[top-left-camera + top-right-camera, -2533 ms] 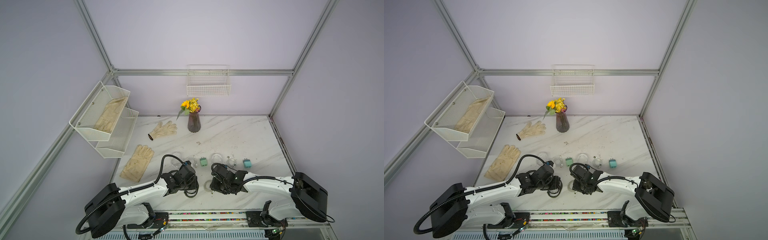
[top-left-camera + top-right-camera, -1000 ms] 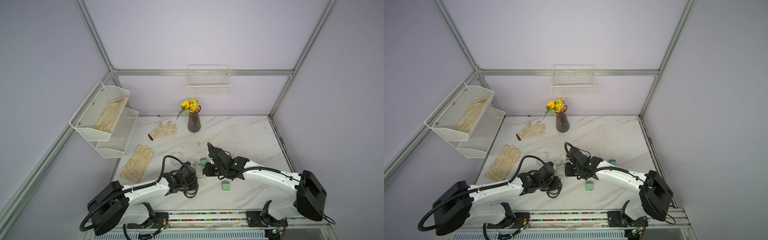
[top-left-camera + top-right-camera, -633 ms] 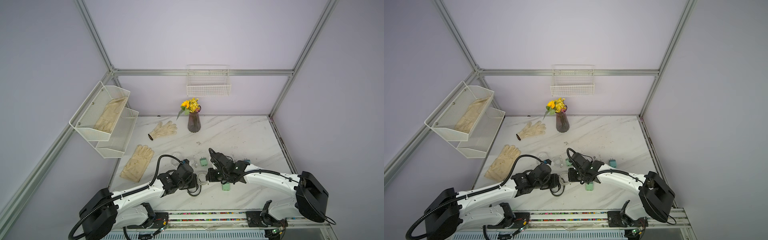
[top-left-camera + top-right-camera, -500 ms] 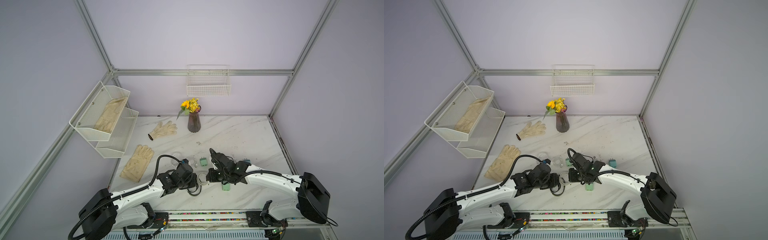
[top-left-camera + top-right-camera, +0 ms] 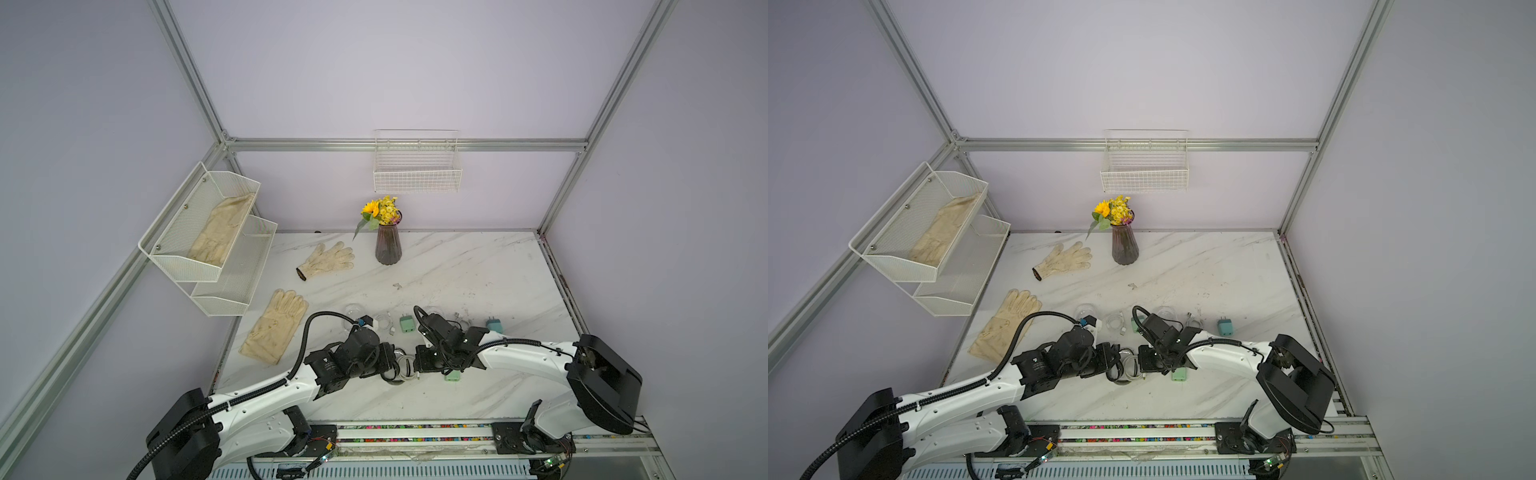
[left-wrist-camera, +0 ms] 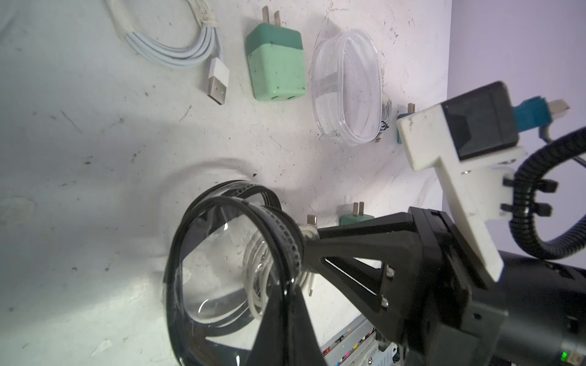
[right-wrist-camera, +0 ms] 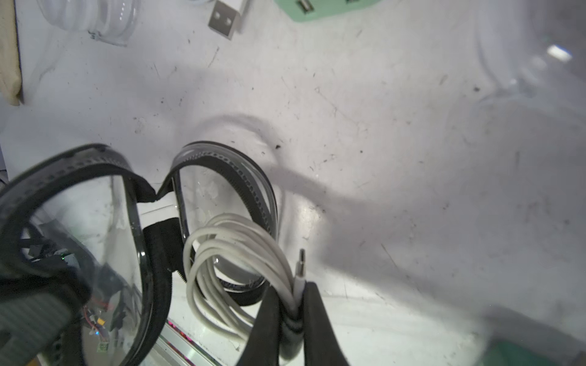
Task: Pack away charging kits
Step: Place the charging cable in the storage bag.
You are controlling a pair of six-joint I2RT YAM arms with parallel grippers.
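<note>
Cable-loading step, I'd say. The right claw [image 7: 293, 304] is pinched tight on a coiled cable [image 7: 222, 253], holding it over the mouth of the open case [image 7: 257, 190]. The left claw [image 6: 282, 301] is clamped on one half's rim, propping the case open. The next move calls for lowering the coil inside and letting go. Then comes the plug [image 5: 452, 376] lying just beside the right claw.

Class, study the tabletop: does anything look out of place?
One mint adapter lies by itself beside the right arm, nearer the front edge, apart from the row holding the other mint adapter and the teal adapter.
</note>
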